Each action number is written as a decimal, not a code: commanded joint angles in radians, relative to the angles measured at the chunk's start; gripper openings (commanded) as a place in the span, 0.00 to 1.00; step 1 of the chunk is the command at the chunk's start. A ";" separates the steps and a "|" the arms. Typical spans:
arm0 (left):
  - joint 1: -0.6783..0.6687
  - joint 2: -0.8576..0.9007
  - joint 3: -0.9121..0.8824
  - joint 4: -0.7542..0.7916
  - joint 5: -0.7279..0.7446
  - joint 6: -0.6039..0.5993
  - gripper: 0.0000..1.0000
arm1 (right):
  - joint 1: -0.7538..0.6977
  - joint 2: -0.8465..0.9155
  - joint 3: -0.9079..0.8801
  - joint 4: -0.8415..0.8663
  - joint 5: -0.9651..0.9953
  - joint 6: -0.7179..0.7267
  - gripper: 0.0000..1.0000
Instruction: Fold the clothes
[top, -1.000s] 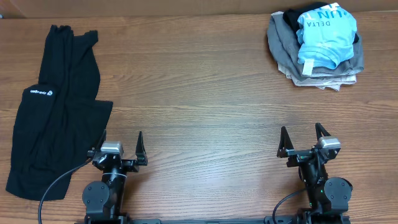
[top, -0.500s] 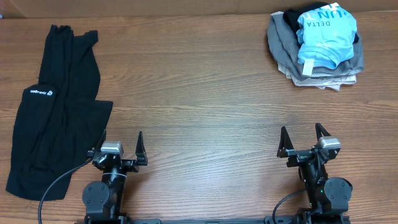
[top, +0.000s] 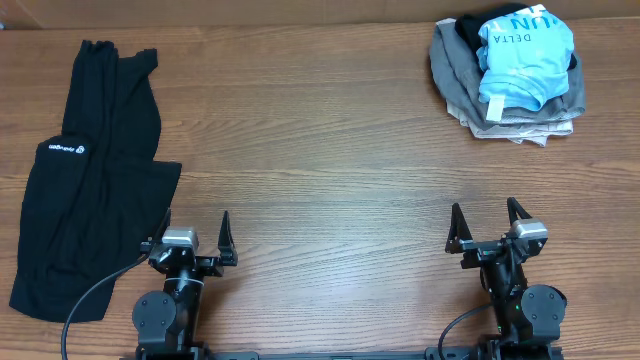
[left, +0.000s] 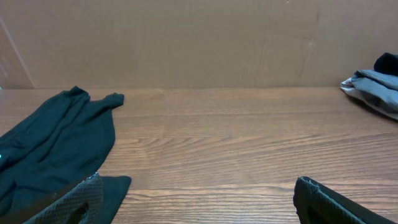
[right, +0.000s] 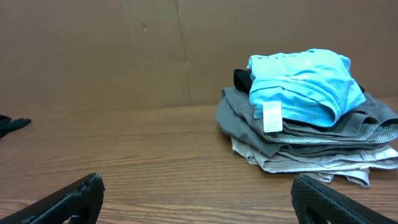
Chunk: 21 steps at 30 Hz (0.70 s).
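Black garment (top: 95, 170) lies unfolded and wrinkled on the table's left side, long axis roughly 12 to 7 seen overhead. Left gripper (top: 195, 235): fingers wide apart, empty; cloth at its 10 o'clock, lower edge just beside it. Right gripper (top: 484, 228): spread, empty, well apart from the cloth. Left arm nearer, so likely first to reach

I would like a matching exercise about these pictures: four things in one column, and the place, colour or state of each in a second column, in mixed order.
Column one:
1. black garment
2. blue shirt
3. left gripper
4. table

Column two:
a. on top of the pile, far right corner
b. brown wood
c. lying unfolded at the left side
d. open, holding nothing

Pairs: 1-c, 2-a, 3-d, 4-b
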 joint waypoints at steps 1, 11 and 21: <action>0.011 -0.011 -0.004 -0.003 -0.014 -0.018 1.00 | 0.010 -0.012 -0.011 0.006 0.029 0.006 1.00; 0.011 -0.011 -0.004 -0.003 -0.014 -0.017 1.00 | 0.010 -0.012 -0.011 0.001 0.066 0.008 1.00; 0.011 -0.011 -0.004 -0.003 -0.014 -0.018 1.00 | 0.010 -0.012 -0.011 -0.002 0.066 0.008 1.00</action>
